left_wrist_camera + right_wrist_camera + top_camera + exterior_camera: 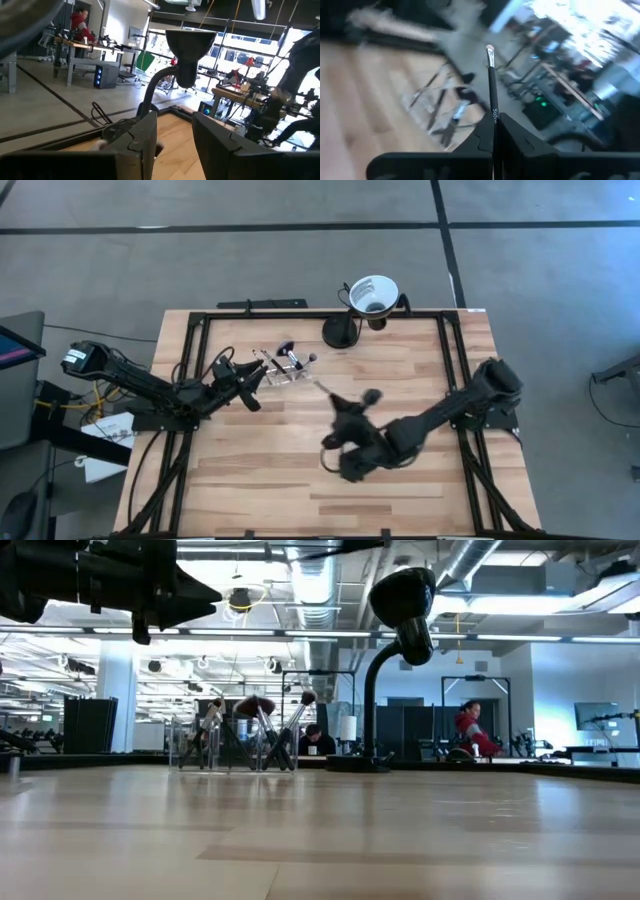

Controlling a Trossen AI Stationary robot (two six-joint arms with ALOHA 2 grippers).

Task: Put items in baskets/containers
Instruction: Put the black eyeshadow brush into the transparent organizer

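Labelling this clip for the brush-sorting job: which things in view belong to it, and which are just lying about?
Job:
- brush pinched in the right gripper
- clear holder with brushes in it
- left gripper, open beside the holder

Lying about:
- white funnel cup
- black stand

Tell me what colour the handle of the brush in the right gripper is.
Black, with pale lettering; the brush shows best in the right wrist view, pinched in the right gripper.

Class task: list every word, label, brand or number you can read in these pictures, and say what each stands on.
"Sol…", white lettering on the brush handle in the shut right gripper; the rest is hidden.
White label on the left arm: too small to read.
Nothing else is readable.
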